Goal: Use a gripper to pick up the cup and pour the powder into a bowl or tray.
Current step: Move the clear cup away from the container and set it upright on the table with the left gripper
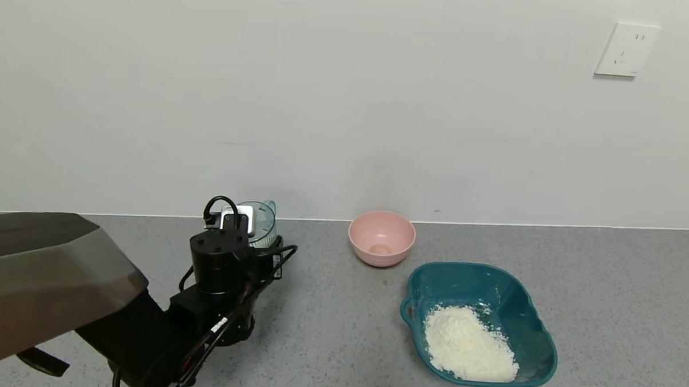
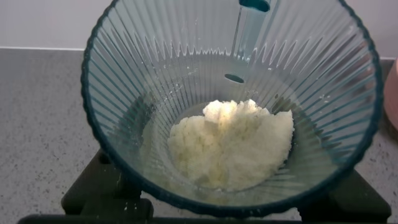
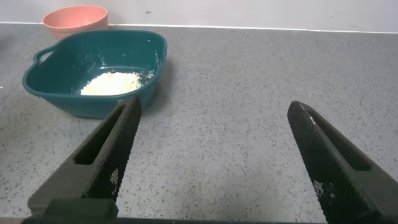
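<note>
**Visitor:** Which of your grippers is working?

**Me:** My left gripper [image 1: 257,236]. It sits at about nine o'clock from the pink bowl [image 1: 381,238], low over the grey counter [image 1: 604,294] near the back wall. It is closed around the cup [image 1: 260,222], whose ribbed pale blue-green wall rises just behind my black wrist.

**Visitor:** Is anything in the cup?

**Me:** Yes. In my left wrist view the cup [image 2: 230,106] fills nearly the whole picture, its open mouth turned toward the camera, and a clumpy white lump of powder [image 2: 233,146] lies against its inner wall. My dark fingers [image 2: 99,193] show beneath the rim, on either side.

**Visitor:** And the tray?

**Me:** The dark teal tray [image 1: 524,303] rests on the counter at about four o'clock from the pink bowl, close to it but not touching, and well apart from the cup. It holds its own heap of white powder [image 1: 468,344], piled toward the near side.

**Visitor:** Your other arm?

**Me:** My right gripper [image 3: 214,158] hangs well above the bare counter with its two fingers spread wide, holding nothing. The tray [image 3: 62,93] lies ahead of it, with the pink bowl [image 3: 74,18] beyond that.
</note>
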Robot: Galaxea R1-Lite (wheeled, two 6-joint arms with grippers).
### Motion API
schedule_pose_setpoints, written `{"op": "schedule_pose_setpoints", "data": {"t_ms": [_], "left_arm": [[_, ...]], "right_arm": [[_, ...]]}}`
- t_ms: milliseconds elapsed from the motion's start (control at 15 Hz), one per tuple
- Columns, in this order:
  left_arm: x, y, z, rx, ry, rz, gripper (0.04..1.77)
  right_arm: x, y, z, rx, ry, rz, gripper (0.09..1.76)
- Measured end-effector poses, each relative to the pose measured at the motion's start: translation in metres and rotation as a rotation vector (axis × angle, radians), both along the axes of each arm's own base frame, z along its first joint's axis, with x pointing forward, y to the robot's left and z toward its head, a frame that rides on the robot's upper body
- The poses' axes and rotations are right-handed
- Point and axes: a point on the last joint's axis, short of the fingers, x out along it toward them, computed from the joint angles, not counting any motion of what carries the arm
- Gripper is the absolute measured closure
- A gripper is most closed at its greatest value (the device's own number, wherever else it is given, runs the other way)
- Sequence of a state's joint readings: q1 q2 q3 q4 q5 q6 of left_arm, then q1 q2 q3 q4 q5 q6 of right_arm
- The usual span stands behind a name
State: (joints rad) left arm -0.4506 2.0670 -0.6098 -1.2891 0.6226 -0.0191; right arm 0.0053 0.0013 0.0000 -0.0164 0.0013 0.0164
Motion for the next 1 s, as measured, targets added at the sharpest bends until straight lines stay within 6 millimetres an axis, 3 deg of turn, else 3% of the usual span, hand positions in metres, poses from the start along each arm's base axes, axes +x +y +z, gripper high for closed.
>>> {"op": "schedule_pose_setpoints", "data": {"t_ms": [1000], "left_arm": [[0.008, -0.007, -0.052, 0.010, 0.144, -0.066, 0.52]], "right_arm": [[0.000, 0.000, 0.000, 0.000, 0.000, 0.000, 0.14]]}}
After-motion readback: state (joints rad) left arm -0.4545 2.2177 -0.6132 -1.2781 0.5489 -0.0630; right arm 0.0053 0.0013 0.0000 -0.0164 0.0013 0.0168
